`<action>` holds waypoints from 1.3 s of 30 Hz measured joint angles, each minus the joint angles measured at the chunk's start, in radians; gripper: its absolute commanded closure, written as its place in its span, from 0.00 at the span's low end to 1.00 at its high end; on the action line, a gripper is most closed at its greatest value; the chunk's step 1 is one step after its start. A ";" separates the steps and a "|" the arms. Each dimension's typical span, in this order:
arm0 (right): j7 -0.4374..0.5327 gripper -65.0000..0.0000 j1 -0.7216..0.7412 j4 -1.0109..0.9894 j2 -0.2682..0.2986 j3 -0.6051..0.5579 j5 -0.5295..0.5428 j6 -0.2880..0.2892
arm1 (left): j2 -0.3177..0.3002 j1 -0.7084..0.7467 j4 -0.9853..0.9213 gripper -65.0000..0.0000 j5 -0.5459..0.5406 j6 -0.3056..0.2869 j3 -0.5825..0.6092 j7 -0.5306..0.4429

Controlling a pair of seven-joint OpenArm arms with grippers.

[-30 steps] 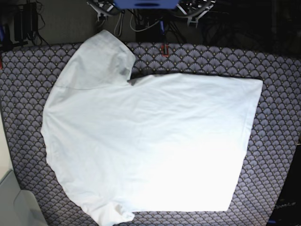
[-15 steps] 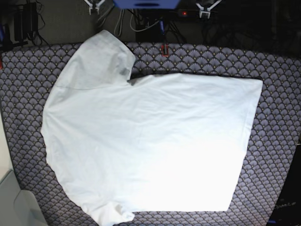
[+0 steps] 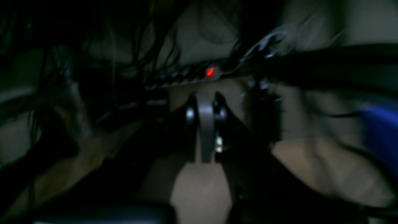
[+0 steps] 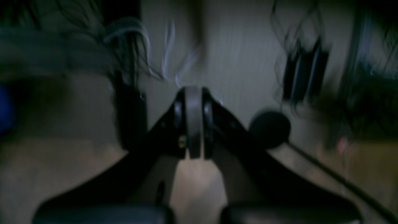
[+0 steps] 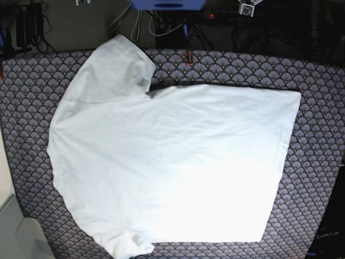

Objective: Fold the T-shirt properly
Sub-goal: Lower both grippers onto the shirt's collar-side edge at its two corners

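Scallop-patterned cloth [image 5: 323,108] covers the table. T-shirt [image 5: 172,167] lies spread flat on it, one sleeve toward the far-left corner. Left gripper [image 3: 205,124] and right gripper [image 4: 192,121]: jaws closed, empty, off the table.

The base view is bright and mostly sharp. Light falls from above onto the T-shirt [image 5: 172,162], and its lower middle glares so white that the wrinkles there vanish. A thin dark shadow runs along its top edge. The patterned cloth [image 5: 318,135] under it is clear, but the top strip and the right corners go almost black. The edges of this view bend a little.

Both wrist views are very dim and smeared with blur. In the left wrist view a small red light [image 3: 210,72] glows and cables are fuzzy streaks. In the right wrist view the floor [image 4: 62,168] looks dull brown and soft.
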 measured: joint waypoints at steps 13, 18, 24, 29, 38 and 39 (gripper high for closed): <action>-0.227 0.66 0.048 0.553 0.003 0.103 0.009 0.004 | -0.009 0.104 0.575 0.67 0.003 0.020 -0.004 0.181; -0.337 0.48 0.156 0.547 0.000 0.117 0.021 0.183 | 0.000 0.016 0.598 0.50 0.003 0.007 -0.002 0.298; -0.497 0.47 0.256 0.544 -0.070 0.244 0.142 0.345 | -0.002 0.016 0.598 0.50 0.003 0.011 -0.002 0.308; -0.602 0.47 0.328 0.489 -0.137 0.358 0.187 0.480 | 0.008 0.014 0.598 0.50 0.000 0.001 -0.057 0.309; -0.622 0.47 0.329 0.397 -0.163 0.378 0.191 0.549 | 0.022 -0.023 0.598 0.50 0.000 0.000 -0.213 0.302; -0.621 0.47 0.329 0.385 -0.163 0.378 0.191 0.551 | 0.021 -0.022 0.598 0.50 0.002 0.007 -0.227 0.303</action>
